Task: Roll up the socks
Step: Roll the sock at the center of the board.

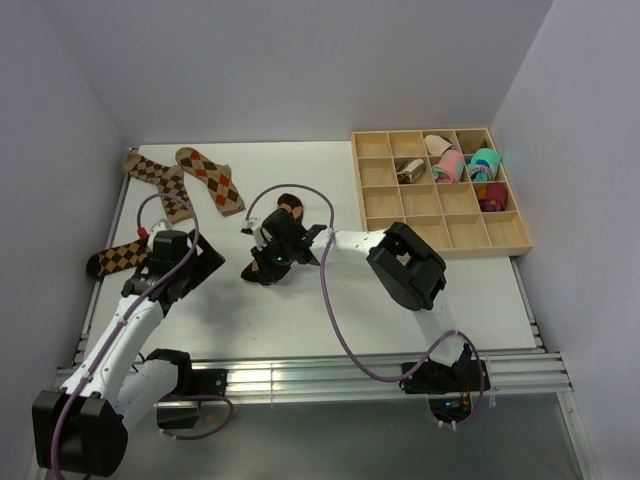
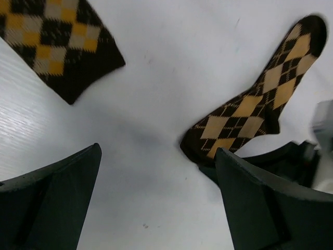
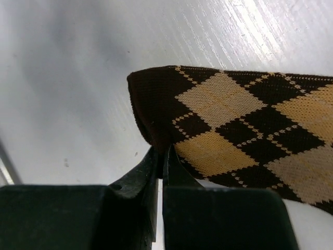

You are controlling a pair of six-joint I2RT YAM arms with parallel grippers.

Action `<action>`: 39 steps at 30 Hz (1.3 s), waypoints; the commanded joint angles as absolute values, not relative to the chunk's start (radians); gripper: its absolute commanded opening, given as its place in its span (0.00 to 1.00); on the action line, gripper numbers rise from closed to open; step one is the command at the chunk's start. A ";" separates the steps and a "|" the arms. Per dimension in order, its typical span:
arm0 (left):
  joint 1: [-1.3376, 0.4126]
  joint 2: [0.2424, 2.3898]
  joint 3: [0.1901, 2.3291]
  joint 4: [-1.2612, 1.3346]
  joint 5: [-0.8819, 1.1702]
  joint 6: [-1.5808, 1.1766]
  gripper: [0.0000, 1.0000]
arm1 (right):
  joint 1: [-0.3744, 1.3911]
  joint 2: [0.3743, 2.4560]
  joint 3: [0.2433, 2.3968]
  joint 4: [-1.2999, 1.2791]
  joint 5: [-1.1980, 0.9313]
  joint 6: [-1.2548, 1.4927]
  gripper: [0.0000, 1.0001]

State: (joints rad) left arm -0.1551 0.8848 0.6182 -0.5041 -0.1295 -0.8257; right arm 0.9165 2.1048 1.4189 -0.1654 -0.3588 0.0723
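Note:
A dark brown argyle sock [image 3: 234, 120] with tan diamonds lies flat on the white table. My right gripper [image 3: 162, 151] is shut on the near edge of its cuff. From above, this gripper [image 1: 262, 264] covers most of that sock [image 1: 291, 208], and only the toe and a strip of the cuff show. My left gripper [image 2: 157, 151] is open over bare table, just left of the same sock [image 2: 250, 117], touching nothing. From above, the left gripper [image 1: 198, 262] sits between that sock and another dark argyle sock [image 1: 118, 258] at the left edge. Two tan argyle socks [image 1: 158, 178] [image 1: 212, 180] lie flat at the back left.
A wooden compartment tray [image 1: 500, 248] stands at the back right. It holds pink and teal rolled bundles [image 1: 450, 165] and a small brown-and-cream bundle [image 1: 408, 172]. Walls close in the left, back and right. A metal rail [image 1: 300, 378] runs along the near edge.

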 commanded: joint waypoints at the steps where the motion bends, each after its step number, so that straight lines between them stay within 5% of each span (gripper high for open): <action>1: -0.188 0.911 0.557 -0.382 -0.034 -0.928 0.97 | 0.881 2.155 1.397 -0.166 -0.572 0.175 0.00; 8: -0.281 1.032 0.503 -0.226 -0.041 -1.022 0.95 | 0.807 2.194 1.365 -0.092 -0.741 0.288 0.00; 20: -0.334 1.253 0.509 -0.074 -0.009 -1.104 0.86 | 0.784 2.207 1.367 -0.101 -0.681 0.319 0.00; 39: -0.360 1.354 0.512 -0.032 0.005 -1.154 0.35 | 0.782 2.158 1.281 -0.009 -0.578 0.311 0.00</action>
State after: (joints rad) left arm -0.3561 1.3384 0.4923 -0.0322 0.0048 -1.1515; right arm 0.7845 2.1574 1.3380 0.0021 -0.6983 0.3473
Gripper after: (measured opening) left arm 0.365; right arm 0.030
